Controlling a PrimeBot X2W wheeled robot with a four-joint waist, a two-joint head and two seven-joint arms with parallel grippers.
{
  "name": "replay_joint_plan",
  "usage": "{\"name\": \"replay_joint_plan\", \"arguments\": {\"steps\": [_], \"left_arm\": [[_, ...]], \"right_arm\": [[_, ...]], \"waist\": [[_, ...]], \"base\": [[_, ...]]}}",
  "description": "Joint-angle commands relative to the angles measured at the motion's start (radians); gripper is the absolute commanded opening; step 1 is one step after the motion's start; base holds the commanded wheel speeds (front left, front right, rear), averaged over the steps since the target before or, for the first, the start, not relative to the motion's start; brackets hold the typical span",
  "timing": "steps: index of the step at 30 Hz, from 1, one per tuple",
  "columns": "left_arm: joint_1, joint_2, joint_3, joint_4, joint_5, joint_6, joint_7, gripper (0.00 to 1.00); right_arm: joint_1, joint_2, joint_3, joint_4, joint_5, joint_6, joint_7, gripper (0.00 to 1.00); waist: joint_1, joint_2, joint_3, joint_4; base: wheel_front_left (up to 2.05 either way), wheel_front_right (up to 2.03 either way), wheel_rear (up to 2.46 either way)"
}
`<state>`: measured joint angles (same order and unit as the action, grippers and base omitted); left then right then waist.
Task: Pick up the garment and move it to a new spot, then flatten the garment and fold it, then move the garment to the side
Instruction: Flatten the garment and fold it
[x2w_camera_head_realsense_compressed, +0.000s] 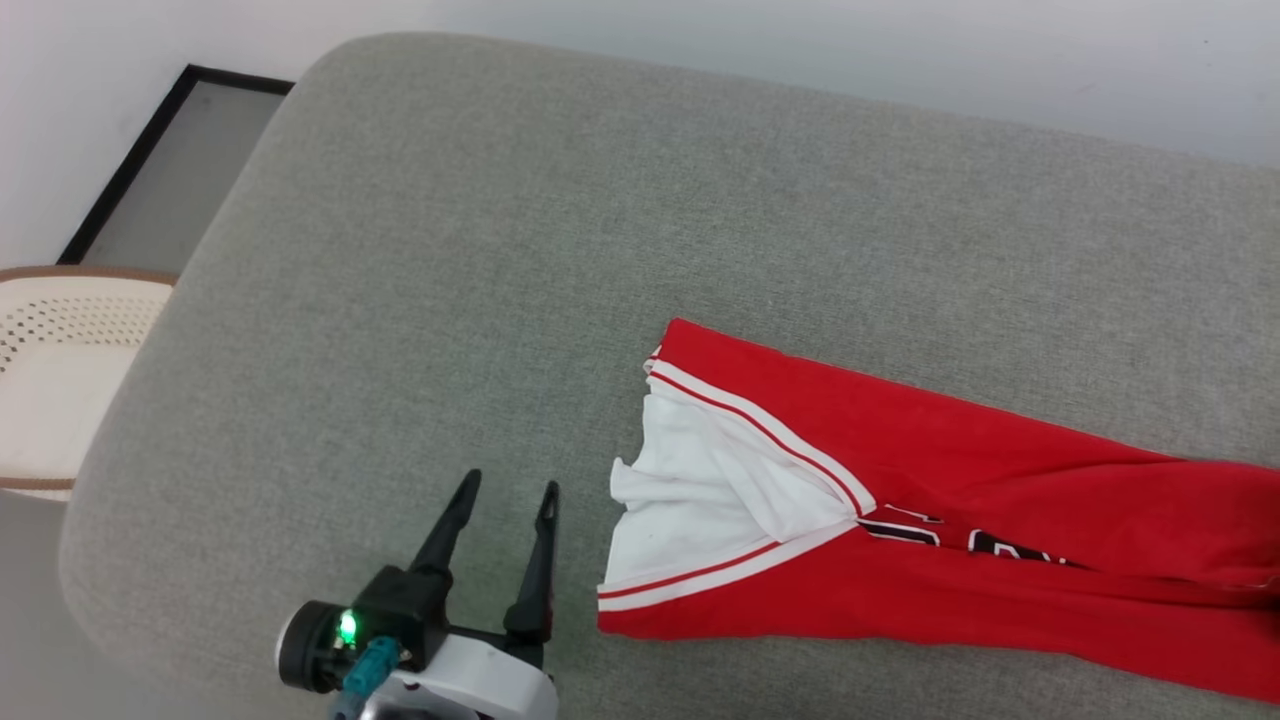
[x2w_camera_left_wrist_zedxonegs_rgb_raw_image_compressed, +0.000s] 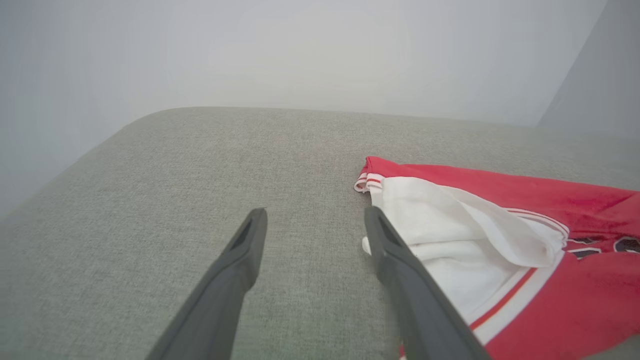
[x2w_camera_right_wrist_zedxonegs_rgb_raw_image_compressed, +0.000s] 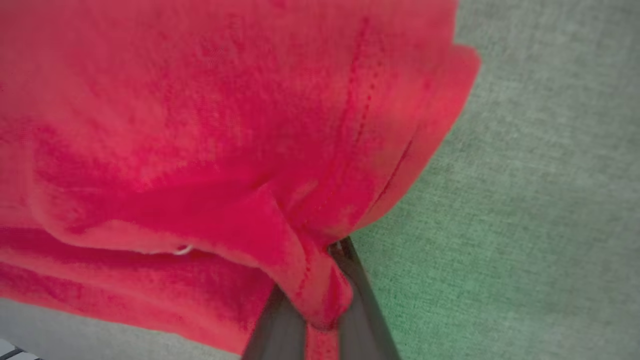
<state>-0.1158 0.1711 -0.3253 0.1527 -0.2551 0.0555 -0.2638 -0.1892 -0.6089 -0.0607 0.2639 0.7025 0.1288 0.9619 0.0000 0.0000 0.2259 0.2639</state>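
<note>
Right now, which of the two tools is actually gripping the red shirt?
The right tool: it is pinched shut on a fold of the shirt. The left tool stands open over the grey cushion beside it.

no legible text or number, black white-outlined print (x2w_camera_head_realsense_compressed: 960, 540) on the red garment (x2w_camera_head_realsense_compressed: 1000, 450), mostly tucked under a fold, only edges of characters showing, too little to read
</note>
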Motion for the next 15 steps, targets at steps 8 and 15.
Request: {"name": "replay_joint_plan", "arguments": {"steps": [8,15], "left_arm": [[0.031,-0.03,0.086,0.001,0.054,-0.058,0.0,1.0],[0.028,-0.037,0.133,0.004,0.08,-0.095,0.0,1.0]], "right_arm": [[-0.036,0.041,-0.043,0.031,0.001,0.001,-0.081,0.0],[-0.074,-0.006,-0.119,0.061,-0.018,0.001,-0.133,0.0]], "waist": [[0.0,0.0,-0.016,-0.064],[0.0,0.0,0.005,-0.141]], "base": [[0.0,0.0,0.0],[0.0,0.0,0.0]]}}
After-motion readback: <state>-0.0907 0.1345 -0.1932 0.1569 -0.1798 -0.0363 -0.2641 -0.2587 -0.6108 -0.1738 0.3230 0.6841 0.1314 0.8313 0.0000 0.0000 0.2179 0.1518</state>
